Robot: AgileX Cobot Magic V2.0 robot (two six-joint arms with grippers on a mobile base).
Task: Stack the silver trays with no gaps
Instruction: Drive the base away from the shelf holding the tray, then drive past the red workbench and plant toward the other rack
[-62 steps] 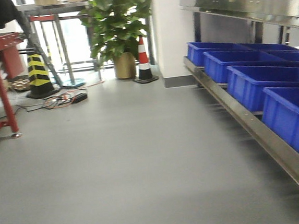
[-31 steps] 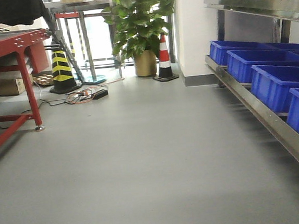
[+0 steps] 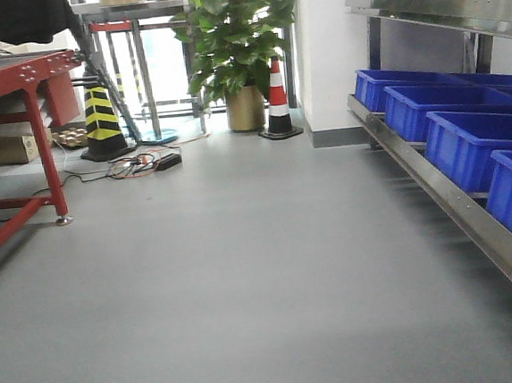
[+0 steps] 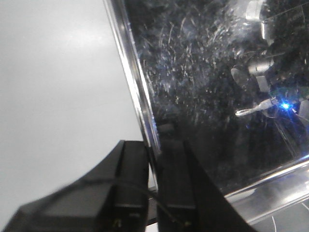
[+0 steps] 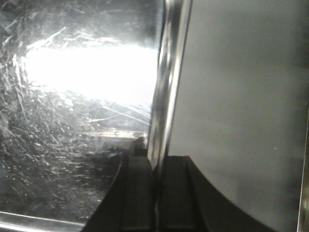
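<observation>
The silver tray [image 4: 217,96] hung over bare grey floor [image 4: 58,72], apparently carried between the two arms. It sat below the front camera's view, which showed none of it. In the left wrist view its scratched, mirror-dark bottom filled the right side. In the right wrist view a silver tray [image 5: 72,121] of the same scuffed steel filled the left, glaring white with reflected light. The left gripper [image 4: 153,145] was closed narrow on the flat out-turned rim [image 4: 133,82], one finger outside the wall and one inside. The right gripper [image 5: 155,162] pinched a rim [image 5: 169,72] the same way. Whether both held one tray could not be seen directly, though opposite rims of one pan seemed likely.

The pan looked stiff, thin and probably light, and unlikely to bend or break. Polished steel was slick, however, and the thin rim gave the pads little to bite on, so the pan could swing or slip if one arm led the other. The rim looked like the only sensible hold, near the middle of each side. Nesting without gaps would call for a level, square lowering, since a tilted corner would likely jam on a wall.

Outward, the floor [image 3: 245,273] ahead lay open. Blue bins [image 3: 467,142] on a steel shelf rail [image 3: 454,201] lined the right, and a red table [image 3: 12,74] stood to the left. A potted plant [image 3: 238,41], a traffic cone [image 3: 278,100], a striped bollard [image 3: 102,120] and cables [image 3: 137,163] sat well off at the far end.
</observation>
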